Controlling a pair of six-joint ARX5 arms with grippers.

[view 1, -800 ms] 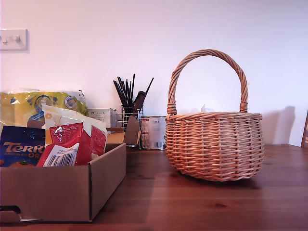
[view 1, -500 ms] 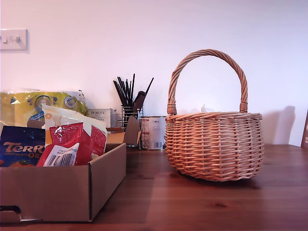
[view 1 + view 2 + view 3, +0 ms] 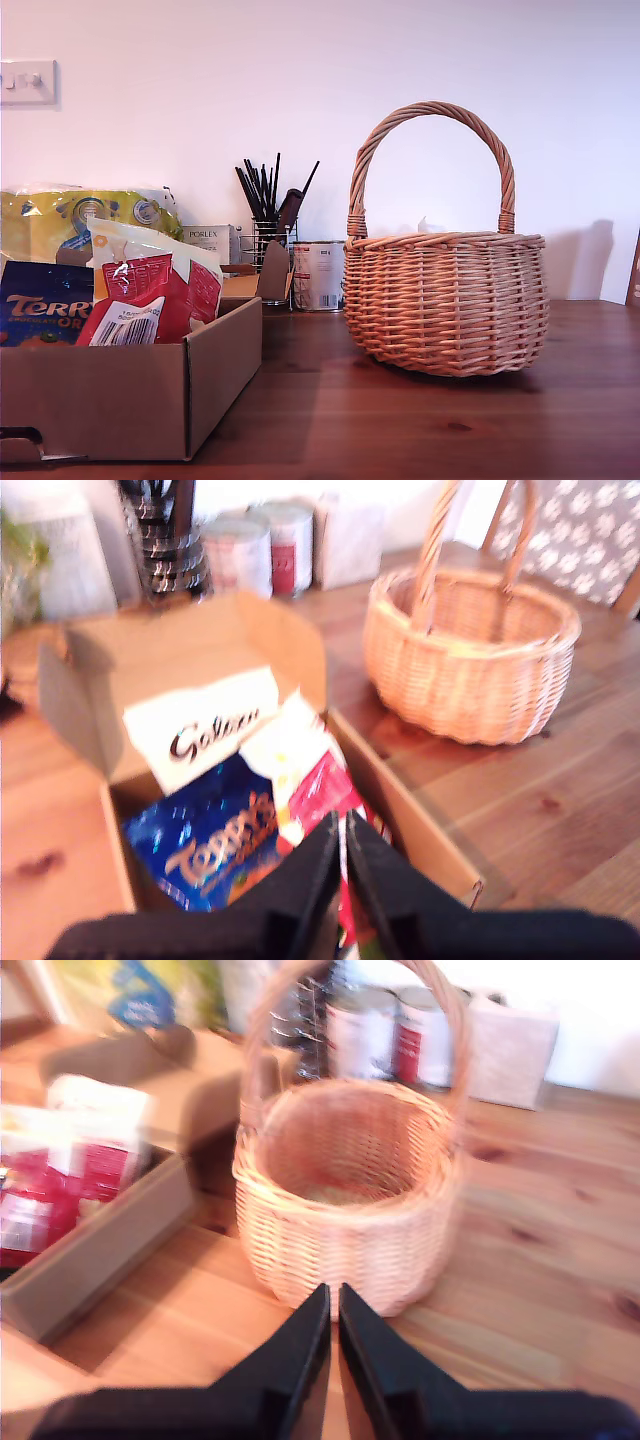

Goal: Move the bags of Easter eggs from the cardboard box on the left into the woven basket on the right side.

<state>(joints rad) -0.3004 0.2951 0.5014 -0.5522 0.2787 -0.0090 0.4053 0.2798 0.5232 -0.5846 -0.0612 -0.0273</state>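
Observation:
The cardboard box (image 3: 130,400) stands at the exterior view's left and holds three bags of Easter eggs: a blue Terry's bag (image 3: 45,315), a red bag (image 3: 150,300) with a barcode, and a white bag (image 3: 140,242) behind them. The woven basket (image 3: 445,300) stands at that view's right; no arm shows there. My first gripper (image 3: 343,845) hovers shut above the box (image 3: 190,640), over the red bag (image 3: 325,785), with the blue bag (image 3: 205,845) and white Galaxy bag (image 3: 205,725) beyond. My second gripper (image 3: 333,1305) is shut, holds nothing, and faces the empty basket (image 3: 345,1190).
Behind the box lie a yellow plastic-wrapped pack (image 3: 80,215), a white Porlex box (image 3: 210,240), a black wire utensil holder (image 3: 268,235) and a tin can (image 3: 320,275). Bare wooden tabletop (image 3: 300,400) runs between box and basket. A wall closes the back.

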